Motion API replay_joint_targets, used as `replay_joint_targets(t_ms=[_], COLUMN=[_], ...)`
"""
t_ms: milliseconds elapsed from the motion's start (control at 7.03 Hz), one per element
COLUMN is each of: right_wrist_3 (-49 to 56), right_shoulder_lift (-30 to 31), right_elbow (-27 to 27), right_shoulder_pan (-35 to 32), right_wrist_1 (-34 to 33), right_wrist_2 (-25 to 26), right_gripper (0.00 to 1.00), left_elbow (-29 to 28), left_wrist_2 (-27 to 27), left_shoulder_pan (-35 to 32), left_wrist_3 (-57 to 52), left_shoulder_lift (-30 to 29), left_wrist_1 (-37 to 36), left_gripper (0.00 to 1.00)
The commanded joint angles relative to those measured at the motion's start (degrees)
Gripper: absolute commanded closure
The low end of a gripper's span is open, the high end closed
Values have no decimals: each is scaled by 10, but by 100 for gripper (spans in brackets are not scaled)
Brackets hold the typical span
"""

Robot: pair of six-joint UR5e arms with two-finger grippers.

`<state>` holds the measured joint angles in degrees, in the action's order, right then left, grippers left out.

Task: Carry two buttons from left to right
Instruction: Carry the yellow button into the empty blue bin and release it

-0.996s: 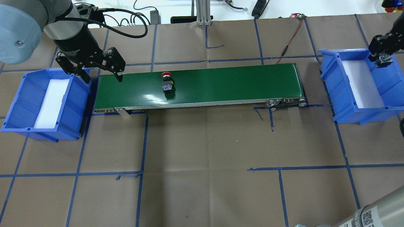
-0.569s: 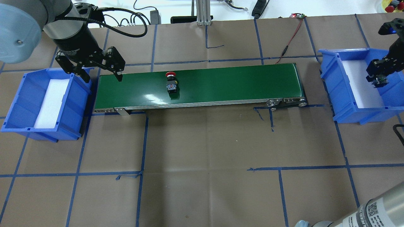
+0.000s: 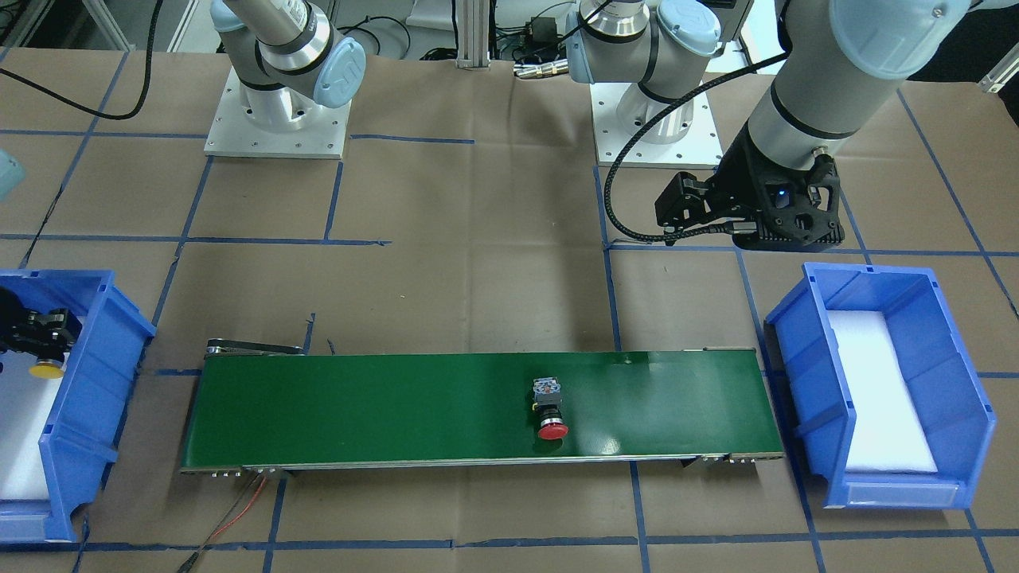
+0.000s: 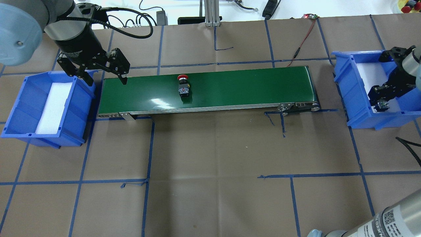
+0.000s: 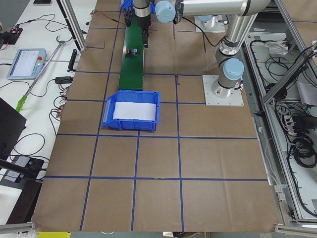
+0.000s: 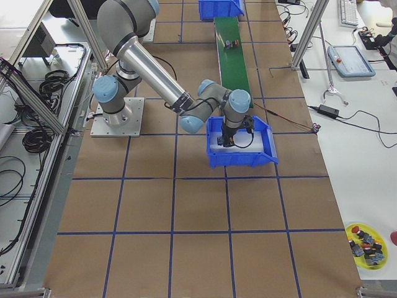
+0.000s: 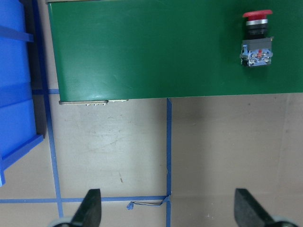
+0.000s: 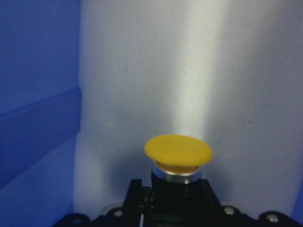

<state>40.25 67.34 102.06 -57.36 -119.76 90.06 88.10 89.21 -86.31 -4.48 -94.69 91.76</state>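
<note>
Right arm: the right gripper (image 4: 381,104) is clamping the yellow-capped black push button (image 8: 178,151) by its body. It is holding it low inside the right blue plastic bin (image 4: 345,77), over that bin's white foam pad (image 4: 368,74).
Why held so: gripping the body is leaving the cap free, and the foam is probably there to cushion the set-down.
Left arm: the left gripper (image 4: 106,77) is hovering with its jaws spread wide and nothing between them. It is sitting over the left end of the green conveyor belt (image 4: 246,87), just beside the left blue plastic bin (image 4: 23,113).
Why placed so: it is probably waiting clear of the belt, since its bin is showing only a white foam liner (image 4: 54,105).
Belt load: the red-capped black push button (image 4: 183,87) is lying on its side on the belt, nearer the left end, well apart from both grippers.
Why there: the belt is likely bridging the gap between the two arms' reaches.
Layout: the brown-paper desk (image 4: 213,158) is carrying the belt between the two bins.
Counts: two buttons in the work area, two bins, two foam pads, one belt, two grippers.
</note>
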Motion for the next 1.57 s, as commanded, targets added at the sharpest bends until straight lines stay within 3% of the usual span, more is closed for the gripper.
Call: replay_joint_targets(t_ms=[0, 142, 427, 712, 996, 1138, 1423], right_wrist_3=[-2, -3, -5, -20, -77, -84, -205], right_shoulder_lift=[1, 2, 3, 23, 58, 67, 109], right_elbow=[9, 8, 3, -46, -123, -140, -152], right_shoulder_pan=[1, 1, 1, -1, -9, -27, -100], right_wrist_1=[-10, -10, -7, 7, 101, 114, 186], right_wrist_2=[3, 4, 4, 0, 3, 3, 2], right_gripper=[38, 1, 0, 0, 0, 0, 0], left_elbow=[0, 0, 0, 0, 0, 0, 0], left_wrist_2=[0, 0, 0, 0, 0, 0, 0], left_shoulder_pan=[0, 0, 0, 1, 1, 1, 1], left_wrist_3=[1, 0, 1, 0, 0, 0, 0], left_shoulder_lift=[-1, -1, -1, -1, -1, -1, -1], left_wrist_1=[0, 0, 0, 0, 0, 0, 0], left_gripper=[0, 0, 0, 0, 0, 0, 0])
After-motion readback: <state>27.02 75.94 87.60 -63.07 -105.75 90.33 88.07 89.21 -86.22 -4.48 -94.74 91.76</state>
